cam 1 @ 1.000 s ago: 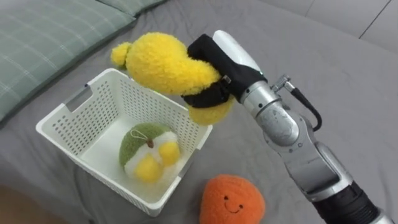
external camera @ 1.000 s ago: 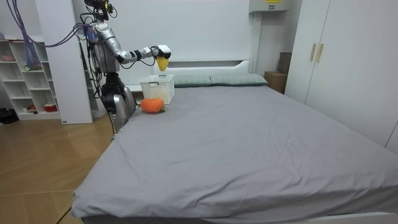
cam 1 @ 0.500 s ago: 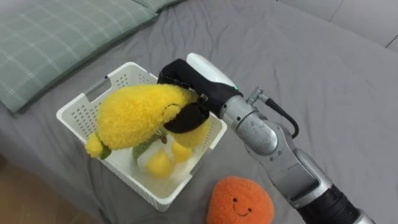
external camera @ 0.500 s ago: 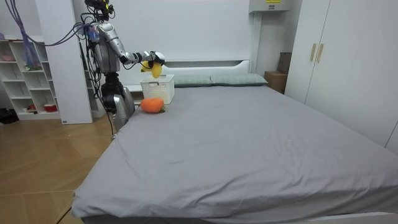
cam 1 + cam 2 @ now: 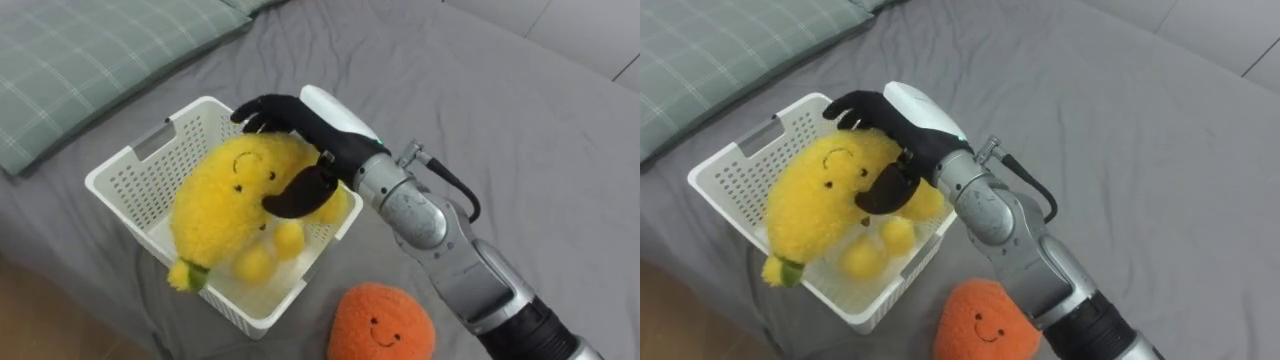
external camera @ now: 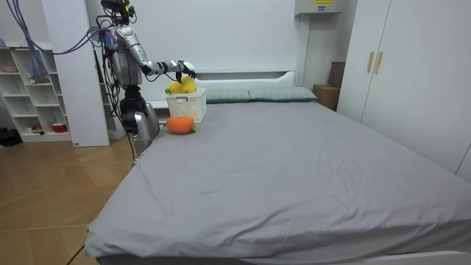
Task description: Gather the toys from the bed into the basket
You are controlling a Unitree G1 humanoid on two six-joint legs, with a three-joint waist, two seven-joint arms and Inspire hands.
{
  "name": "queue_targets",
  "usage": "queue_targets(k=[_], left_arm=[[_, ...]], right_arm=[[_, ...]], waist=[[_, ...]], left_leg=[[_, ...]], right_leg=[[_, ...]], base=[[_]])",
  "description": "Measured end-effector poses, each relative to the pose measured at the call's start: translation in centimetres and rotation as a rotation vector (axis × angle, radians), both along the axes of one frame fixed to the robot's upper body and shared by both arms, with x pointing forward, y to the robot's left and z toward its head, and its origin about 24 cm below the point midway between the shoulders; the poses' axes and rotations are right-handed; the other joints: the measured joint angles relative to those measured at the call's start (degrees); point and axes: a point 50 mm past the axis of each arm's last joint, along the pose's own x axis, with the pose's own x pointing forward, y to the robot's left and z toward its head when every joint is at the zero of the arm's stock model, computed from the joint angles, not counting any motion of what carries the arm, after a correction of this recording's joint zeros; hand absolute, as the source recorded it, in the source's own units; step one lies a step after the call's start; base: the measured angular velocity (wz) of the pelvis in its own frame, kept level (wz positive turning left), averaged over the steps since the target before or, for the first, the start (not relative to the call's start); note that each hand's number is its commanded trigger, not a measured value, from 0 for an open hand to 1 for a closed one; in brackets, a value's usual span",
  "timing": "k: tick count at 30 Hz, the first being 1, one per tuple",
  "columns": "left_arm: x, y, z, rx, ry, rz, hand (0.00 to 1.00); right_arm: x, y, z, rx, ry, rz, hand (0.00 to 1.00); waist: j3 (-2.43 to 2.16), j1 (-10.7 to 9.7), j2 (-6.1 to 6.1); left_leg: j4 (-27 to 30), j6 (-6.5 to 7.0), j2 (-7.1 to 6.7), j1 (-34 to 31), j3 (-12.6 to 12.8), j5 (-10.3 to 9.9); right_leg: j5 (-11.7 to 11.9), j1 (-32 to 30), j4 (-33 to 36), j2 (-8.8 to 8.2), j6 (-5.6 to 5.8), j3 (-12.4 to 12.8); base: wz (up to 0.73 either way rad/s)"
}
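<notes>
Right, the yellow plush [image 5: 225, 200] is just being let go above the basket [image 5: 130, 175], slantwise with its face up and its green-tipped end poking over the near rim. The right hand [image 5: 300, 130] sits on top of it: dark fingers fanned loosely over the far side, thumb laid across the front, and the fur under them shows no dent, so I read that as a slack, wide hand and not a grip. Under the plush a third toy [image 5: 252, 262] peeks out, just its pale yellow knobs. The basket stands on the grey bed [image 5: 520, 120] near its edge, beside a checked pillow [image 5: 90, 60], and the room view has the robot standing at that corner, arm reaching out over the basket. Now, the orange plush [image 5: 380, 320] waits on the cover just beside the basket, below the forearm, smiling face up, and that looks like the next customer. By the look of it, it is light, soft and squashy, fuzzy enough not to slip and nothing to break. It is round, though, with no handle or limb, so the hold wants to be a broad one across the middle, fingers behind and thumb in front, sinking into the fluff. One worry: the basket is getting full, and that overhanging yellow end could tip out if nudged.
</notes>
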Motion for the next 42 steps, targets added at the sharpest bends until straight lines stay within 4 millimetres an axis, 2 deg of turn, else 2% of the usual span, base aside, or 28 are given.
queue_targets(k=[17,21,23,25,29,33,36,37,38,39,42], left_arm=[[-0.1,0.0,0.0,-0.011,0.002,0.001,0.00],[-0.2,-0.3,-0.1,-0.017,0.005,0.008,0.00],[-0.3,-0.4,-0.2,-0.022,0.006,0.016,0.00],[-0.7,-0.3,-0.3,-0.021,0.011,0.022,0.00],[-1.8,0.0,-0.4,-0.014,0.036,0.039,0.00],[-2.1,0.0,-0.5,-0.011,0.049,0.055,0.00],[-2.6,-0.5,-0.7,-0.027,0.052,0.085,0.00],[-3.0,-0.6,-0.8,-0.028,0.060,0.089,0.00],[-3.2,-0.6,-0.8,-0.027,0.064,0.091,0.00],[-3.4,-0.6,-0.8,-0.024,0.068,0.095,0.00],[-3.2,-0.5,-0.7,-0.013,0.062,0.100,0.00]], right_arm=[[0.1,-0.2,0.1,0.032,0.019,-0.002,0.00],[0.5,-0.9,0.1,0.051,0.017,-0.039,0.00],[0.9,-1.6,0.0,0.066,0.020,-0.079,0.00],[1.3,-2.6,0.3,0.107,0.029,-0.115,0.00],[1.9,-4.5,0.7,0.158,0.026,-0.192,0.00],[2.0,-7.8,0.5,0.219,0.018,-0.344,0.00],[1.8,-9.9,0.0,0.276,0.032,-0.434,0.00],[1.4,-10.7,-0.5,0.273,0.041,-0.462,0.00],[1.3,-11.1,-0.7,0.272,0.045,-0.476,0.00],[1.1,-11.6,-1.0,0.264,0.045,-0.499,0.00],[0.6,-12.9,-1.6,0.264,0.053,-0.560,0.00]], waist=[[0.03,-0.14,0.35],[0.37,-0.56,1.52],[0.30,-0.69,2.02],[0.05,-1.79,2.18],[-0.07,-3.71,2.66],[-0.43,-6.45,3.13],[-1.05,-8.48,4.27],[-1.51,-9.48,4.70],[-1.57,-9.80,4.93],[-1.63,-11.06,5.16],[-1.60,-13.06,5.23]], left_leg=[[-0.08,0.00,0.00,0.52,0.15,0.00],[-0.02,0.01,-0.05,0.70,0.07,-0.01],[-0.01,0.01,-0.04,0.80,0.09,-0.01],[0.00,0.00,-0.01,0.82,0.14,0.00],[0.00,0.05,0.13,1.62,1.24,0.04],[-0.14,0.10,0.26,2.00,2.41,0.00],[-0.59,0.28,0.42,3.08,3.79,-0.13],[-0.97,0.34,0.52,3.79,4.39,-0.18],[-1.20,0.35,0.55,3.95,4.65,-0.18],[-1.30,0.37,0.61,4.19,5.08,-0.19],[-1.63,0.31,1.06,4.50,6.67,-0.24]], right_leg=[[0.00,0.17,-0.01,-0.03,0.00,-0.06],[0.01,0.60,-0.03,-0.09,0.01,-0.38],[0.01,0.64,-0.06,-0.09,0.01,-0.16],[0.01,0.55,-0.08,-0.07,0.01,-0.04],[0.01,0.67,-0.10,0.03,0.01,1.19],[0.02,0.55,0.04,0.00,0.02,2.51],[0.12,0.85,0.16,0.05,0.14,3.81],[0.14,1.17,0.20,0.06,0.18,4.29],[0.15,1.30,0.23,0.08,0.20,4.60],[0.15,1.30,0.25,0.15,0.20,5.21],[0.22,0.84,0.51,0.21,0.09,6.07]], base=[[0.00],[0.00],[0.00],[0.00],[-0.13],[-0.14],[-0.22],[-0.27],[-0.25],[-0.20],[-0.22]])
